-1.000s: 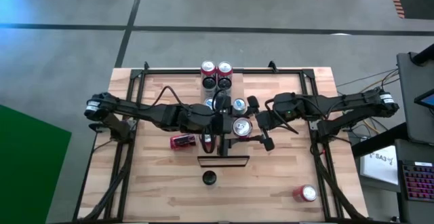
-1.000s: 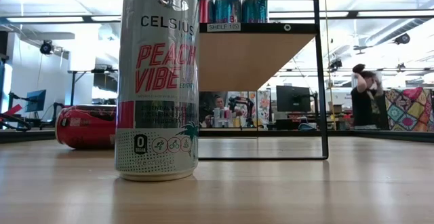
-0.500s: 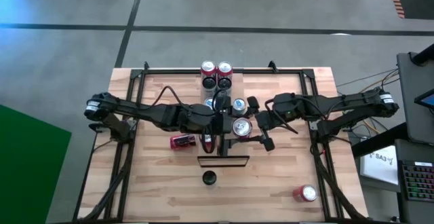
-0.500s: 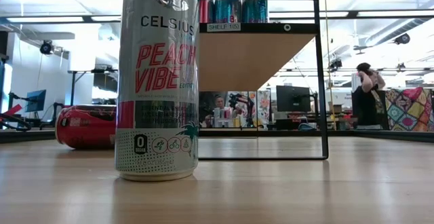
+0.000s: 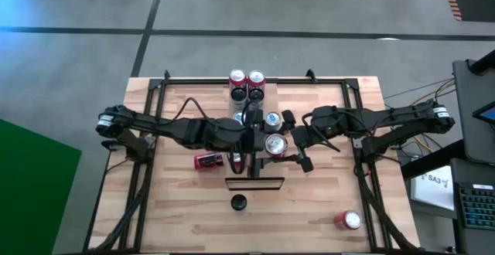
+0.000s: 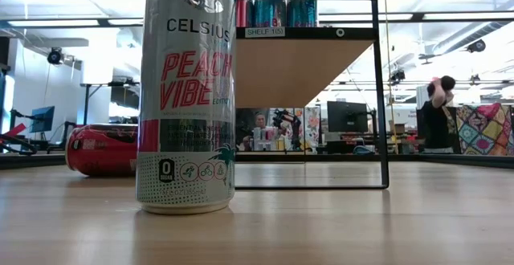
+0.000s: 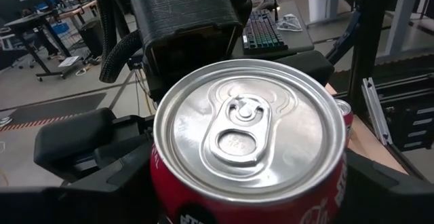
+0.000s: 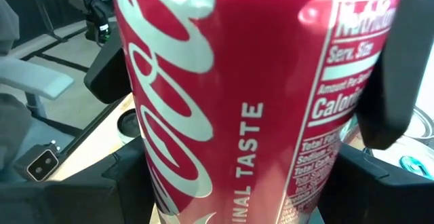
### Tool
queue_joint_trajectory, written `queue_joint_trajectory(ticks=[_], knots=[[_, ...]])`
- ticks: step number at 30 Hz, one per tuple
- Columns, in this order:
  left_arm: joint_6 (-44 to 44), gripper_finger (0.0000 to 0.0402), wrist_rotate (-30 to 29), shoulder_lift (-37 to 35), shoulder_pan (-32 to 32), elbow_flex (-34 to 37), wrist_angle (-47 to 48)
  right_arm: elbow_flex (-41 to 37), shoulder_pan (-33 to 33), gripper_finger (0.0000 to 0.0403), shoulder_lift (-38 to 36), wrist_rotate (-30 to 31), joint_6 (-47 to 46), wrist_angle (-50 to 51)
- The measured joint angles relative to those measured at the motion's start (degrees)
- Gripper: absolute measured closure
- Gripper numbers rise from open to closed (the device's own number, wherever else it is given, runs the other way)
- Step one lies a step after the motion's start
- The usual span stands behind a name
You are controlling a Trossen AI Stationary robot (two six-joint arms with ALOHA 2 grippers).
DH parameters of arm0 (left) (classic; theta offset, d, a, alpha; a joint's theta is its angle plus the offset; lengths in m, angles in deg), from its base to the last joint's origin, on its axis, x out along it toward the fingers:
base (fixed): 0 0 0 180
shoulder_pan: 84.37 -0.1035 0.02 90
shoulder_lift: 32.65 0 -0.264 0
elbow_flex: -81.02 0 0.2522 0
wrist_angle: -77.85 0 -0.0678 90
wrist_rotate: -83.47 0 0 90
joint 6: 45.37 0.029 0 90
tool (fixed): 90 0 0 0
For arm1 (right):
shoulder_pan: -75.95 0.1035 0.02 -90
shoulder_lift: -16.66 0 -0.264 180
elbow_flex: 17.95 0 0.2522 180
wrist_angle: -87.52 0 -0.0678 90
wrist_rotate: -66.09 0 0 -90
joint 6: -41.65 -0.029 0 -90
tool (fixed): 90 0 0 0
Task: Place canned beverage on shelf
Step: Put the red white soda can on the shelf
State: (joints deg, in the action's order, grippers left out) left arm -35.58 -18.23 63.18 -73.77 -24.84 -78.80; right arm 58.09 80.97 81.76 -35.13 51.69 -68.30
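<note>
both pincers meet mid-frame over the shelf [image 5: 255, 162]. the red can [image 5: 276, 144] stands upright between them: the right pincer [image 5: 292, 148] has its fingers spread wide around the can's side, and the left pincer [image 5: 249, 143] looks clamped on it too. looks like a handover or placing step. next: set it down by the other cans [image 5: 272, 120], then let go.
</note>
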Motion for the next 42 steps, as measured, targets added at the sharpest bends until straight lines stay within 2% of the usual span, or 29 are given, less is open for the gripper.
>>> queue_joint_trajectory(ticks=[19,22,27,29,38,42], knots=[[-0.42,0.0112,2.0,-0.16,-0.03,-0.01,0.83,0.0,-0.01,0.0116,-0.04,-0.01,-0.08,-0.01],[-1.39,0.0092,2.34,-0.32,-0.06,-0.02,0.93,0.02,-0.02,0.0116,-0.04,-0.8,0.01,0.03],[-1.95,0.0023,2.69,-0.66,-0.27,-0.04,2.56,0.02,0.0,0.0116,-0.06,-1.27,0.08,0.28],[-1.1,0.0009,2.49,-0.69,-0.29,-0.04,3.39,0.02,0.0,0.0116,-0.11,-1.25,-0.13,0.23],[2.95,0.0031,1.77,-6.44,-0.3,0.14,6.8,-1.76,0.35,0.0116,-0.11,-1.22,-2.87,0.07],[3.18,0.0031,1.72,-9.8,0.01,2.55,7.2,-4.72,1.2,0.0116,-0.11,-1.02,-4.87,-2.47]])
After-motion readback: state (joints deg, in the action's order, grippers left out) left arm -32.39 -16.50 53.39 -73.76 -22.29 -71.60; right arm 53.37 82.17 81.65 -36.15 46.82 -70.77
